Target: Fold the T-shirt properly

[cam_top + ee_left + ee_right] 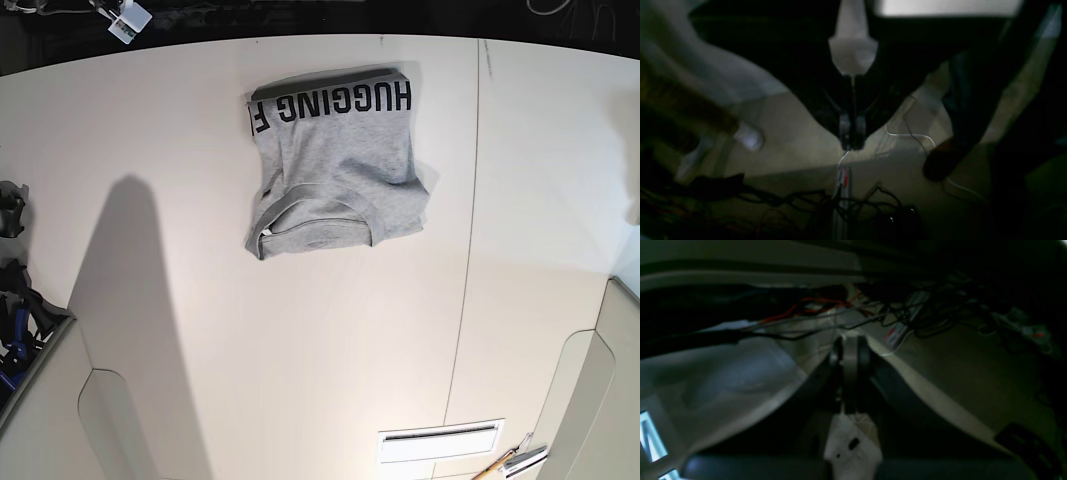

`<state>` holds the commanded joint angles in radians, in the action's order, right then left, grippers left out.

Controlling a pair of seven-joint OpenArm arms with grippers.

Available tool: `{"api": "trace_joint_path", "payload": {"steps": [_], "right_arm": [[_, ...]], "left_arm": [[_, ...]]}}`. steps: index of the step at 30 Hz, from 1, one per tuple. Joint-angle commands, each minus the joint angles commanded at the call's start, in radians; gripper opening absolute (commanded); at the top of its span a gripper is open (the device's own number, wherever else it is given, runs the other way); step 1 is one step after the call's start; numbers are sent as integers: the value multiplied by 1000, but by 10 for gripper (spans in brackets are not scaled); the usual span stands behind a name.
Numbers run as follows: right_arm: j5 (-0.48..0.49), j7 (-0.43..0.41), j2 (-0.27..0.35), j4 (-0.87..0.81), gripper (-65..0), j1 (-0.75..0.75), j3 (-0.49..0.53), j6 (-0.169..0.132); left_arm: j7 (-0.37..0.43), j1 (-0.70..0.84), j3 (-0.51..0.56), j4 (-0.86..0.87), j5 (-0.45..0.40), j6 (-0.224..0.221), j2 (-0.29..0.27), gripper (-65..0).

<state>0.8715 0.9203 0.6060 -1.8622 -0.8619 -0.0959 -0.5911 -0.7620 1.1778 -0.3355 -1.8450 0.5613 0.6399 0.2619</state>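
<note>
Both end effectors, left (852, 138) and right (850, 350), seemingly pressed together, empty, above tangled cables (813, 200).

"HUGGING F" in black, upside down, on the T-shirt (335, 165)

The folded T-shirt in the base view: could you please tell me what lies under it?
The T-shirt lies on the white table. Its own lower layers and the table beneath it are covered.
</note>
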Motion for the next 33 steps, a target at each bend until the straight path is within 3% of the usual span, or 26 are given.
{"api": "trace_joint_path", "payload": {"steps": [3, 6, 8, 12, 17, 21, 23, 25, 28, 30, 33], "right_arm": [[0, -43, 38, 98, -650, 2, 109, 0], [-9, -188, 45, 236, -650, 11, 216, 0], [-74, -274, 42, 326, -650, 42, 285, 0], [-246, -284, 11, 498, -650, 148, 407, 0], [-427, -284, 6, 598, -650, 290, 551, 1], [-522, -285, 5, 621, -650, 381, 619, 2], [-573, -285, -2, 639, -650, 423, 637, 12], [-626, -285, -20, 677, -650, 460, 639, 40], [-676, -285, -53, 766, -650, 525, 639, 123], [-691, -285, -83, 838, -650, 571, 640, 172], [-696, -293, -129, 951, -650, 638, 640, 176]], "left_arm": [[64, -42, 108, 128, -143, 0, -1, -650], [168, -92, 205, 278, -193, -1, 0, -650], [254, -145, 250, 389, -201, -1, 0, -650], [370, -278, 304, 634, -201, -1, 2, -650], [370, -460, 370, 899, -200, -1, 2, -650], [418, -552, 435, 982, -196, -2, 1, -650], [469, -584, 470, 993, -196, -47, -2, -650], [466, -618, 507, 995, -196, -149, -2, -650], [451, -652, 554, 995, -196, -267, -2, -650], [451, -666, 570, 995, -196, -305, -3, -650], [450, -678, 570, 1002, -197, -319, -24, -650]]}}
